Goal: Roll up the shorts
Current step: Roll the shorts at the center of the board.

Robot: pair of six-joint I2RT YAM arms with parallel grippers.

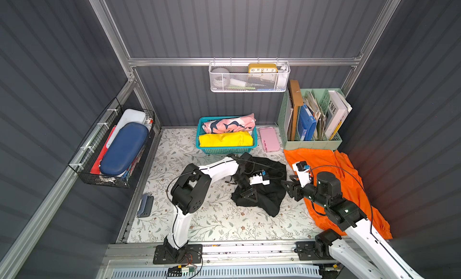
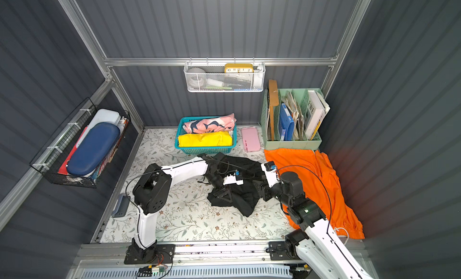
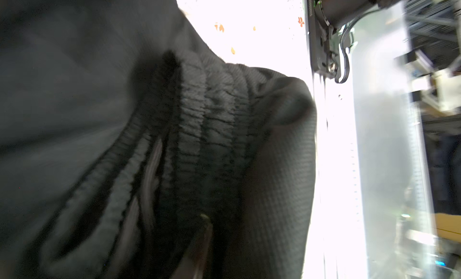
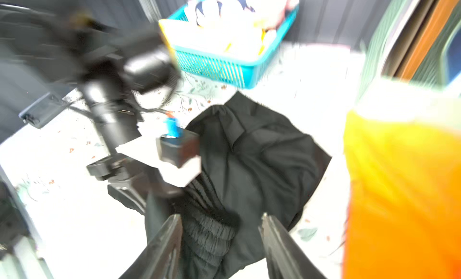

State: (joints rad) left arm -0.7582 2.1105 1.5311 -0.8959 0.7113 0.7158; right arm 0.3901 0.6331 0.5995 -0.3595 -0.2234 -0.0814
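While left jaws pinch the black shorts, right jaws gape toward them from above.

Grey ribbed walls on an aluminium frame enclose a brightly lit floral tabletop, with a white mesh basket hung on the back rail, a black wire basket on a side wall and a green file rack in a back corner.

You have one pair of shorts lying mid-table before the basket, and the other pair to its right, before the file organizer.
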